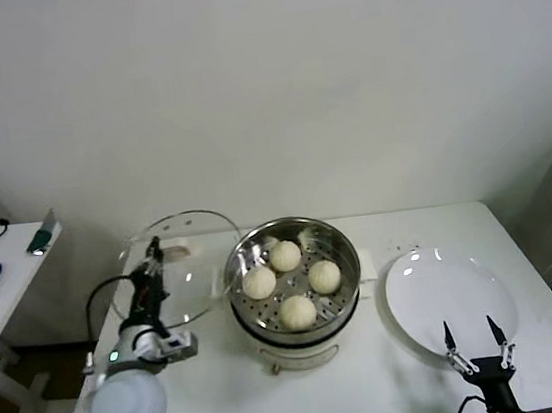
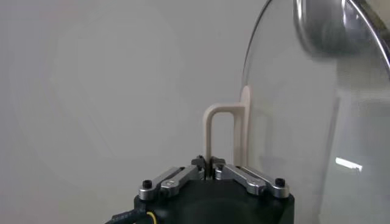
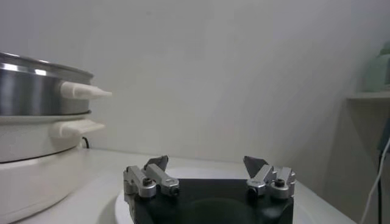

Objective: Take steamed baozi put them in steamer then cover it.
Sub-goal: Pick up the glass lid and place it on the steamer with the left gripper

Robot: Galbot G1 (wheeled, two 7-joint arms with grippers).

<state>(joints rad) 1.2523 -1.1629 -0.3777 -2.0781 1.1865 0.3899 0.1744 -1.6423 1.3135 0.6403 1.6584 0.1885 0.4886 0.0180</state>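
Head view: we saw four baozi (image 1: pixel 285 256) in the steamer (image 1: pixel 342 249) at table centre, and the cover (image 1: pixel 194 239) lifted at its left.

L wrist: left gripper (image 2: pixel 210 172) was pinching the cover handle (image 2: pixel 220 134).

R wrist: right gripper (image 3: pixel 207 167) was spread over the plate (image 3: pixel 122 207).

black claws (image 3: pixel 207 167); silver screwed fingers (image 3: pixel 152 181)

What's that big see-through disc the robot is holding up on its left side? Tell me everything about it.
It is the cover, a round clear glass lid with a thin metal rim and a cream-white loop handle. The left gripper is shut on that handle and holds the lid lifted and tilted, to the left of the steamer, its edge near the steamer's rim. The steamer, with four baozi inside, is not yet covered.
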